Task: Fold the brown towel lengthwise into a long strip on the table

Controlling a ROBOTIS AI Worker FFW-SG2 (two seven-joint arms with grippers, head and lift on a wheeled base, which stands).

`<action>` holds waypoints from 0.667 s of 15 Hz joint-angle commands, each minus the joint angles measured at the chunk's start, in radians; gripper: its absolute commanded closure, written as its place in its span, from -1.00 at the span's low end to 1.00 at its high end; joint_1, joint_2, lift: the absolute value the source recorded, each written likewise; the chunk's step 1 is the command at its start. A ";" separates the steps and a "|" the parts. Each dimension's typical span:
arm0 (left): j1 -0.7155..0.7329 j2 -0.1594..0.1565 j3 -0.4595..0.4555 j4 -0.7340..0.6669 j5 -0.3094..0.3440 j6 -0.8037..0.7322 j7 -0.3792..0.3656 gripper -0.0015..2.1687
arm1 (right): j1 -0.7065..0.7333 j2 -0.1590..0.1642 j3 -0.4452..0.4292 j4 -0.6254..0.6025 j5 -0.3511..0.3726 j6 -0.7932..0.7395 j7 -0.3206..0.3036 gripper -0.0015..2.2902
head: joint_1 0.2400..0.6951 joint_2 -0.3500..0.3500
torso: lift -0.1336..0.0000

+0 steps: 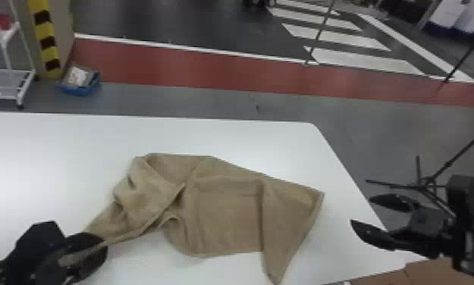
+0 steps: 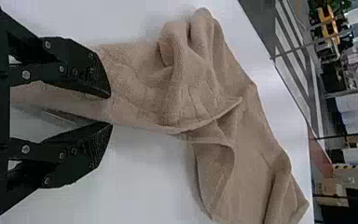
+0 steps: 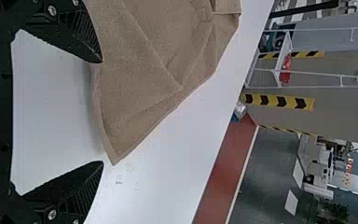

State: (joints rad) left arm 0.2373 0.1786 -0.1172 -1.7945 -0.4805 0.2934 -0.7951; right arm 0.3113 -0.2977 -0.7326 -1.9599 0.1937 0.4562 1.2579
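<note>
The brown towel (image 1: pixel 228 212) lies rumpled on the white table, its left part bunched and its right part flatter with a pointed corner toward the near edge. My left gripper (image 1: pixel 86 252) is at the towel's near left end. In the left wrist view, a narrow end of the towel (image 2: pixel 140 88) runs between the parted fingers of my left gripper (image 2: pixel 111 110). Over the table's right edge, my right gripper (image 1: pixel 361 210) is open, apart from the cloth. The right wrist view has the towel's corner (image 3: pixel 121 126) beyond the wide-parted fingers of my right gripper (image 3: pixel 102 112).
The white table (image 1: pixel 57 151) has its right edge slanting past the towel. Brown cardboard (image 1: pixel 437 271) is below the near right corner. A black stand (image 1: pixel 429 182) is on the floor at right; a blue bin (image 1: pixel 79 81) and white rack (image 1: pixel 8 72) are behind at left.
</note>
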 commanded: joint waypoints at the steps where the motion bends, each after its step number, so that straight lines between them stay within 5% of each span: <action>1: -0.007 0.004 -0.013 0.007 -0.016 0.056 0.034 0.22 | -0.006 0.000 0.005 0.004 0.000 0.000 0.000 -0.89 | 1.00 -1.00 | -0.39; 3: 0.005 0.004 -0.007 -0.042 -0.006 0.117 0.077 0.68 | -0.009 0.000 0.013 0.006 0.000 0.000 0.000 -0.89 | 1.00 -1.00 | -0.39; 5: 0.034 0.004 0.030 -0.141 0.034 0.163 0.033 0.68 | -0.009 0.000 0.018 0.016 0.000 -0.006 0.000 -0.89 | 1.00 -1.00 | -0.39; 8: 0.011 -0.002 0.185 -0.292 0.335 0.451 -0.150 0.68 | -0.011 -0.001 0.022 0.033 0.003 -0.009 0.000 -0.89 | 1.00 -1.00 | -0.39; 10: -0.064 -0.005 0.281 -0.327 0.553 0.740 -0.168 0.68 | -0.011 -0.001 0.033 0.032 0.009 -0.012 0.000 -0.89 | 1.00 -1.00 | -0.39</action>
State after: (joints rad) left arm 0.2257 0.1766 0.0950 -2.0944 -0.0843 0.8356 -0.9668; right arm 0.3002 -0.2987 -0.7067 -1.9280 0.1979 0.4459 1.2578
